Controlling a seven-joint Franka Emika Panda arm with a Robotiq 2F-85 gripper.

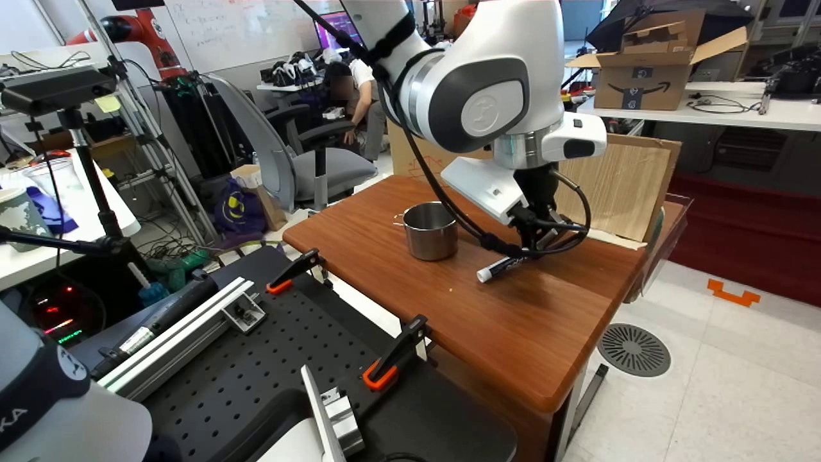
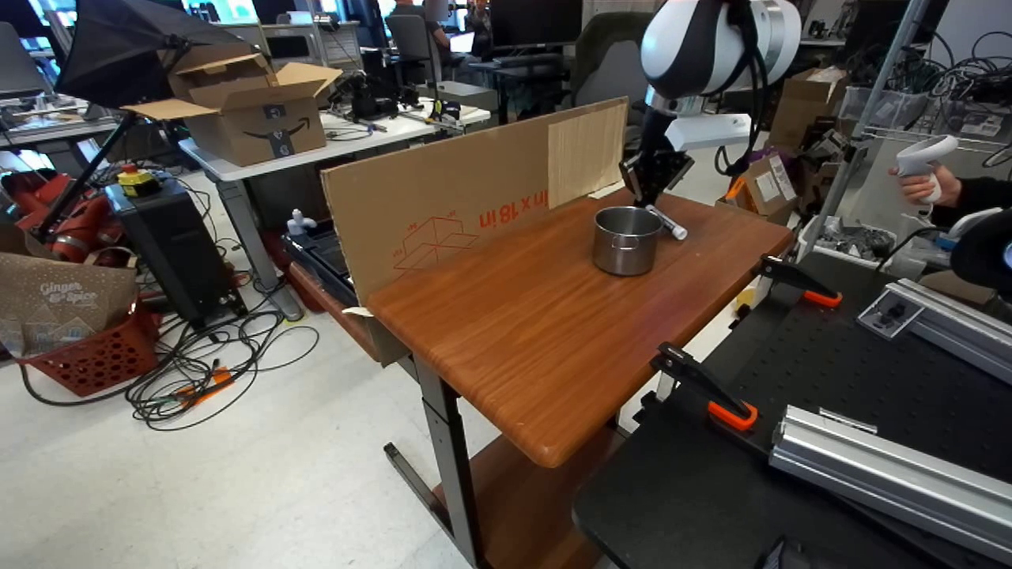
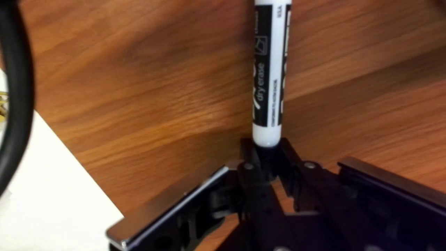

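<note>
One marker point(image 3: 270, 69) (dry-erase) is pinched by its end in the closed tool point(image 3: 266, 148).

Soft shadow marks the worktop point(image 1: 487, 327); in the wrist view, the dark gripper point(image 3: 267, 154) looks blurred and a white area point(image 3: 52, 191) glares.

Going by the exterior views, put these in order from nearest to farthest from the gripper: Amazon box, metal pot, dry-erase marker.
1. Dry-erase marker: held by one end in the gripper.
2. Metal pot: upright on the wooden table, apart from the gripper.
3. Amazon box: on the white desk beyond the table.
</note>
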